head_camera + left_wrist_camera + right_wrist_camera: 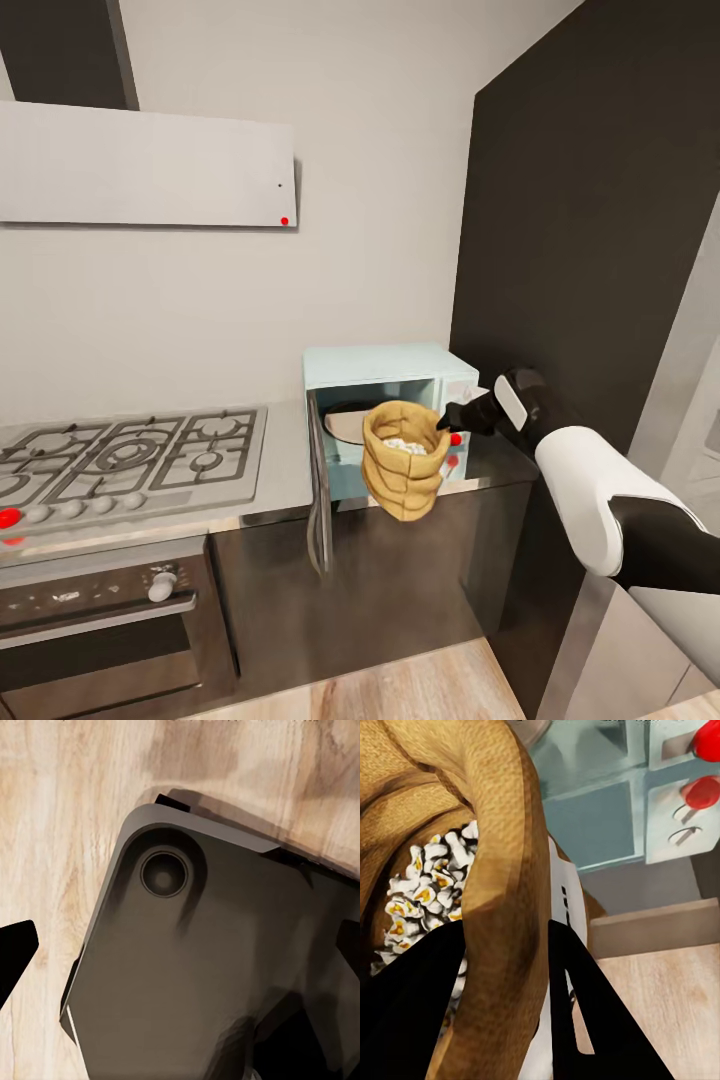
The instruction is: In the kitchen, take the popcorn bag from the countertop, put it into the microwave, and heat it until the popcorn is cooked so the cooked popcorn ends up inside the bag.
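Observation:
The orange-brown popcorn bag [403, 470] hangs in the air just in front of the pale mint-blue microwave [400, 362], whose door [319, 490] stands swung open to the left. White puffed popcorn [405, 445] shows inside the bag. My right gripper [447, 420] is shut on the bag's rolled rim from the right. In the right wrist view the rim [502, 907] sits pinched between the two black fingers [585, 1005], with popcorn [427, 892] in the sack and the microwave's knob panel [690, 810] behind. My left gripper [180, 952] is open over the floor.
The microwave stands on the grey countertop [285, 470], with a steel gas hob [130, 455] to its left and a black oven [100, 610] below that. A tall black cabinet [590, 200] rises at the right. A white hood [150, 165] hangs above. My own base [217, 967] covers the wooden floor.

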